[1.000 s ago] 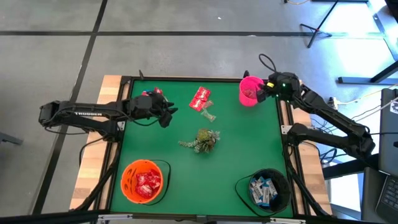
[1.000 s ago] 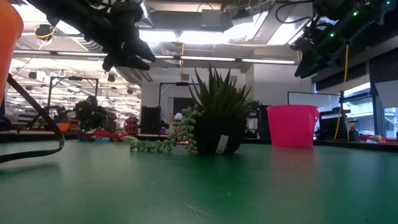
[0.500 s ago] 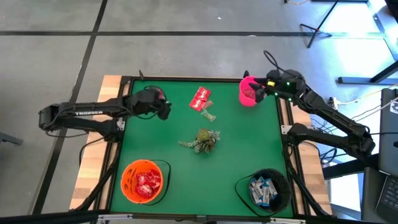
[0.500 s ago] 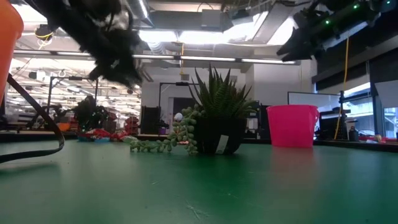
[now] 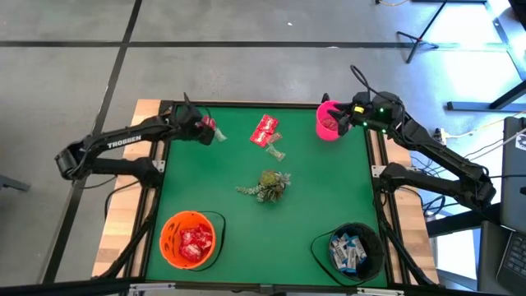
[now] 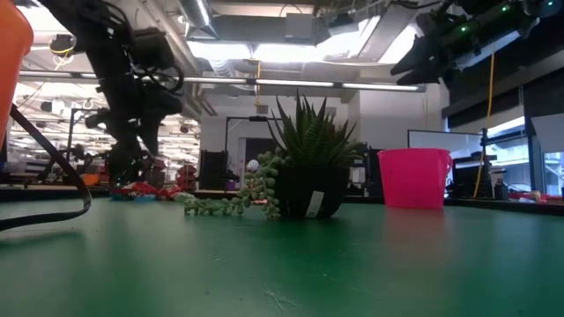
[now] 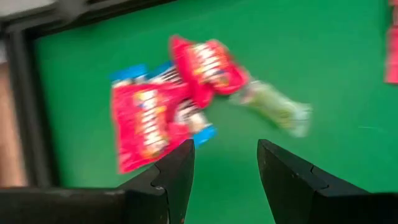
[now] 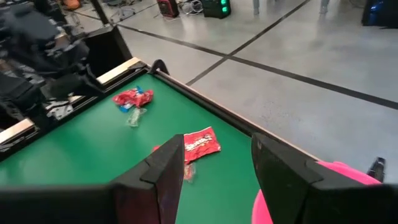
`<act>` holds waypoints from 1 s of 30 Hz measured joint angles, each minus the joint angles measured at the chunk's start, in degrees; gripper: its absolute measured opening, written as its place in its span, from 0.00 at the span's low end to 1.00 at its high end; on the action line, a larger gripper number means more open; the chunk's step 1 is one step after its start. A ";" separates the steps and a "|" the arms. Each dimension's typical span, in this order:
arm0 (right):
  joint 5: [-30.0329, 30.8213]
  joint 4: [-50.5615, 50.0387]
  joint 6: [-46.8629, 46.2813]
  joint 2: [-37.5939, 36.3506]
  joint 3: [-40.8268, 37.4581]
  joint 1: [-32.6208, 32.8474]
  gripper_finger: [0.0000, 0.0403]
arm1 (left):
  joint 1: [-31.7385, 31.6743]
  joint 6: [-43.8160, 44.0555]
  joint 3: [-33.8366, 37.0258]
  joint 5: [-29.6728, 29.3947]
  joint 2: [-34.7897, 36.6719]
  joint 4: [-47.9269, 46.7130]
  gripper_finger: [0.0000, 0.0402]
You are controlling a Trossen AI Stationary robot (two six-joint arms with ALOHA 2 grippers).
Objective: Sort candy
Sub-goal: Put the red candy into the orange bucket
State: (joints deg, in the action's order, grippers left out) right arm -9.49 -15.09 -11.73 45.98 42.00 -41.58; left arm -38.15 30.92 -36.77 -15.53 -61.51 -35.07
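At the far left corner of the green table (image 5: 189, 189), my left gripper (image 5: 204, 131) hangs over a small heap of candy, its two dark fingers (image 7: 174, 177) parted with nothing between them. Through its wrist camera I see the heap just ahead of the fingertips: red packets (image 7: 146, 121) overlapping a white-and-blue packet (image 7: 200, 124), with a pale clear-wrapped piece (image 7: 273, 107) lying just beside them. I judge the fingers are held apart above the pile so they can come down on a single packet. Farther out, a second cluster of red packets (image 5: 265, 129) lies near the middle of the far edge, a leafy green plant (image 5: 267, 184) sits at the table's centre, an orange bowl (image 5: 189, 240) of red packets stands at the near left, and a black bowl (image 5: 351, 251) of white-and-blue ones at the near right. My right gripper (image 5: 343, 121) hovers at the pink cup (image 5: 329, 122) in the far right corner, fingers apart and empty. Compared with a second ago, the left gripper has swung from farther in on the table back toward the far left corner and dropped lower, while the right has shifted a little, rising, turning and opening wider.
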 joint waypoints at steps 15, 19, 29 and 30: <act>-2.19 -0.04 -0.04 0.00 0.00 0.00 0.46 | -9.74 -3.14 -2.04 0.45 -12.53 -5.19 0.41; -2.67 -0.04 -0.03 0.00 0.00 0.00 0.46 | -11.19 -3.71 -2.04 0.31 -15.62 -3.94 0.41; -3.22 -0.09 -0.02 0.00 0.02 0.00 0.46 | -12.75 -7.29 -2.04 3.08 -21.25 -2.01 0.39; -3.22 -0.11 0.00 0.00 0.02 0.00 0.46 | -12.75 -7.49 -2.04 3.06 -21.47 -1.89 0.37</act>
State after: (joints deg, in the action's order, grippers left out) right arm -12.71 -15.21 -11.73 45.98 42.02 -41.58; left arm -50.89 23.43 -38.81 -12.47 -82.98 -36.96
